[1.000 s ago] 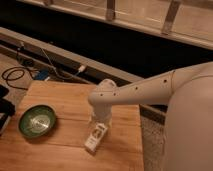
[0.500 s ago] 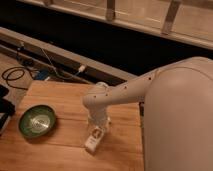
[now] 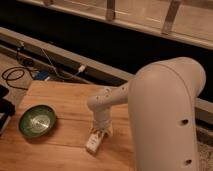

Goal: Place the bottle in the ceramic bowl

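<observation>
The small white bottle (image 3: 94, 143) lies on the wooden table (image 3: 60, 105), near its front edge and right of centre. My gripper (image 3: 100, 133) hangs from the white arm straight over the bottle's far end, touching or nearly touching it. The ceramic bowl (image 3: 37, 121), dark green at the rim and paler inside, sits on the table to the left, well apart from the bottle and the gripper. Nothing lies in the bowl.
My large white arm housing (image 3: 167, 115) fills the right side of the view and hides that part of the table. Cables (image 3: 20, 75) lie on the floor beyond the table's far left edge. A dark object (image 3: 4, 107) stands at the left edge.
The arm has swung closer to the camera and the gripper has come down onto the bottle's far end. The bottle and bowl lie where they were.
</observation>
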Tool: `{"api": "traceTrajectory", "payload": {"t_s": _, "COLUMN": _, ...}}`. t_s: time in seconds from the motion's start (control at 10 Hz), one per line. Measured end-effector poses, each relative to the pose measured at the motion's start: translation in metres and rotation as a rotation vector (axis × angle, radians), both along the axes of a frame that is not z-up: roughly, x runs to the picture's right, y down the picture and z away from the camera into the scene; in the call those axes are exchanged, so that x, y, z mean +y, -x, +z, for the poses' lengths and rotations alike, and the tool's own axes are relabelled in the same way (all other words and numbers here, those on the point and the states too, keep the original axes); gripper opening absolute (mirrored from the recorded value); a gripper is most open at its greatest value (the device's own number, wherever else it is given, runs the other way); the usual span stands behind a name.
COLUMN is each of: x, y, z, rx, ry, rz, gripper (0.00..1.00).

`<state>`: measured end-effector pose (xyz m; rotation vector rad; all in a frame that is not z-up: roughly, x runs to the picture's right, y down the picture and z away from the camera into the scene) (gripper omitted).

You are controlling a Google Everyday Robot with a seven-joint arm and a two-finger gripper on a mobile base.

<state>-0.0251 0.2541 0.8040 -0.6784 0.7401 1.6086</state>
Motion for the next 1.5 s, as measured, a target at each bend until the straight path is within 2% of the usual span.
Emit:
{"api": "traceTrajectory", "payload": {"t_s": 0.1, "x": 0.003, "y": 0.002, "z": 0.002, "rx": -0.018, "ry": 0.006, "rz": 0.005, "gripper": 0.55}}
{"api": "traceTrajectory", "payload": {"t_s": 0.3, "x": -0.002, "y": 0.0, "z": -0.001, "rx": -0.044, "ry": -0.018, "rz": 0.019, "gripper": 0.33}}
{"api": "traceTrajectory", "payload": {"t_s": 0.6, "x": -0.029, "y": 0.011, "z": -0.028, "rx": -0.094, "ry": -0.084, "rz": 0.016, "gripper": 0.07}}
{"api": "traceTrajectory", "payload": {"t_s": 0.7, "x": -0.051, "y": 0.015, "z": -0.044, "rx": -0.117, "ry": -0.128, "rz": 0.007, "gripper": 0.0}}
{"api": "traceTrajectory", "payload": {"t_s": 0.9, "x": -0.083, "y": 0.041, "z": -0.059, "rx": -0.175, "ry": -0.194, "rz": -0.032, "gripper": 0.0}}
{"api": "traceTrajectory", "payload": {"t_s": 1.1, "x": -0.11, "y": 0.083, "z": -0.069, "rx": -0.26, "ry": -0.247, "rz": -0.105, "gripper": 0.0}}
{"api": "traceTrajectory", "payload": {"t_s": 1.2, "x": -0.119, "y": 0.102, "z": -0.073, "rx": -0.299, "ry": -0.263, "rz": -0.134, "gripper": 0.0}}
{"api": "traceTrajectory", "payload": {"t_s": 1.4, "x": -0.133, "y": 0.155, "z": -0.085, "rx": -0.413, "ry": -0.281, "rz": -0.194, "gripper": 0.0}}
{"api": "traceTrajectory", "payload": {"t_s": 1.5, "x": -0.135, "y": 0.165, "z": -0.088, "rx": -0.434, "ry": -0.281, "rz": -0.2, "gripper": 0.0}}
